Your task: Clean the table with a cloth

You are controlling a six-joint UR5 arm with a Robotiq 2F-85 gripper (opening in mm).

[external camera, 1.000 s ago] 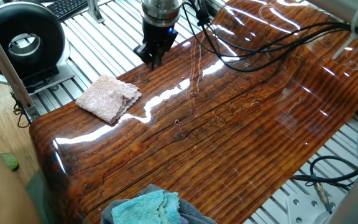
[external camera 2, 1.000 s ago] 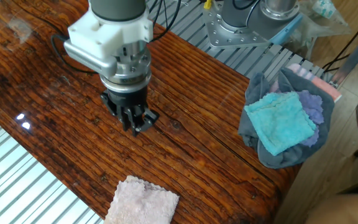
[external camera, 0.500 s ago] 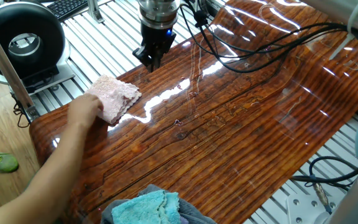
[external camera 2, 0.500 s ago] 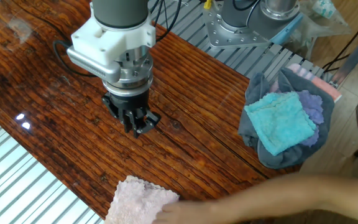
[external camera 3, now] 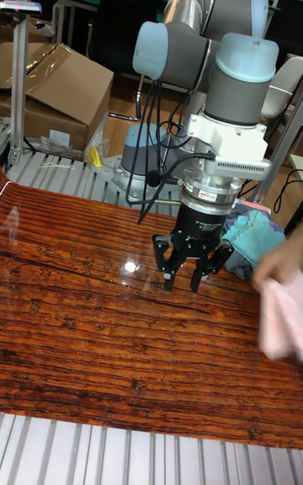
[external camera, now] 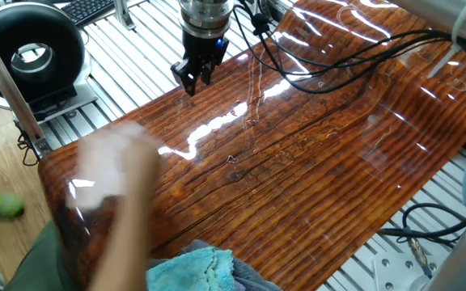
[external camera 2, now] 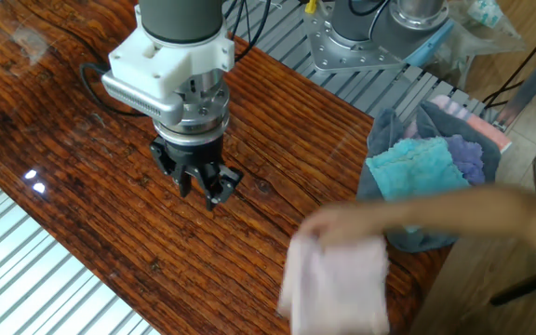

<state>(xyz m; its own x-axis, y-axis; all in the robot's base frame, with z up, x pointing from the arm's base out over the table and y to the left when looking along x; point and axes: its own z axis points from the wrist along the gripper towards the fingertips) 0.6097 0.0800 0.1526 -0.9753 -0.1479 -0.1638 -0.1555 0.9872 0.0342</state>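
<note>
**A hand lifts the pink cloth off the table while the gripper hangs empty**

From one fixed view, the gripper [external camera: 191, 74] hangs well above the table, near its far edge in the picture [external camera: 314, 186], fingers pointing down and holding nothing. Black cables [external camera: 338, 52] trail from it across the glossy wood. At the near left corner a person's arm [external camera: 124, 218] reaches over the tabletop, badly blurred; a pale smear at its end is the pink cloth in the hand. A blue cloth [external camera: 192, 271] lies on a grey one at the near edge, and a round black device [external camera: 27, 52] stands on the metal frame beyond the table's left end.

From the other fixed view, the gripper [external camera 2: 199, 183] points straight down over the middle of the wood, its fingers spread apart with nothing between them, the tips well clear of the surface. The pink cloth [external camera 2: 338, 279] is up off the table, a blurred pale shape dangling from the hand [external camera 2: 361, 223] that comes in from the right. Behind the arm sits the pile of blue, grey and purple cloths at the table's end.

In the tall fixed view, the gripper [external camera 3: 190, 270] stands open above the table, empty. At the right edge the pink cloth [external camera 3: 282, 317] hangs from the blurred hand [external camera 3: 278, 266], clear of the wood and well apart from the gripper. Cardboard boxes [external camera 3: 55, 89] stand behind.
</note>
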